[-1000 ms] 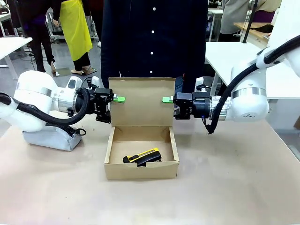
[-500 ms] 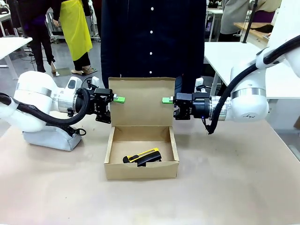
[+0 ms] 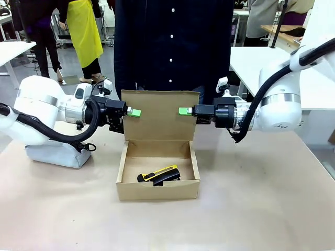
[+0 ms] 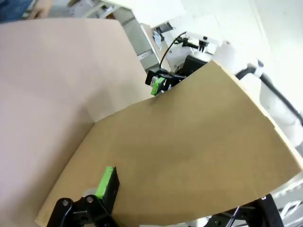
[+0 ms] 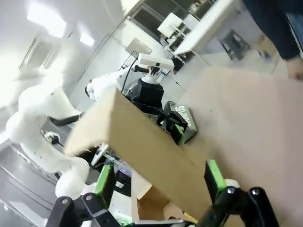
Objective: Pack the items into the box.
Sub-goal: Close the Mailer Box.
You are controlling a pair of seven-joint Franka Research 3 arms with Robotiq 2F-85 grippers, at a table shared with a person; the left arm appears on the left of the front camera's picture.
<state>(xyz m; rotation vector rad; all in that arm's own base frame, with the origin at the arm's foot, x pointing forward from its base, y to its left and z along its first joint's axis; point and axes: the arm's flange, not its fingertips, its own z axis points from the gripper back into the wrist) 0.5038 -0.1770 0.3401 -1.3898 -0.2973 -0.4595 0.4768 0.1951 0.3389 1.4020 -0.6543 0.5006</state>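
Note:
The box (image 3: 157, 189) stands open in the middle of the table with its lid flap (image 3: 158, 114) raised, leaning slightly forward. Inside lie the yellow utility knife (image 3: 162, 171) and the black stapler (image 3: 168, 176), side by side. My left gripper (image 3: 134, 112) is at the lid's left edge and my right gripper (image 3: 183, 110) at its right edge. In the left wrist view my left gripper (image 4: 187, 189) is open, with the lid flap (image 4: 189, 142) between its fingers. The right wrist view has my right gripper (image 5: 158, 172) open astride the lid's edge (image 5: 142, 137).
A light-grey zip pouch (image 3: 52, 153) lies on the table under my left arm. A person in a dark buttoned shirt (image 3: 172, 42) stands just behind the box at the far edge. White tables stand farther back on both sides.
Both grippers have moved a little inward along the lid's side edges, and the right wrist has turned. The lid's top edge has dropped slightly, tipping forward.

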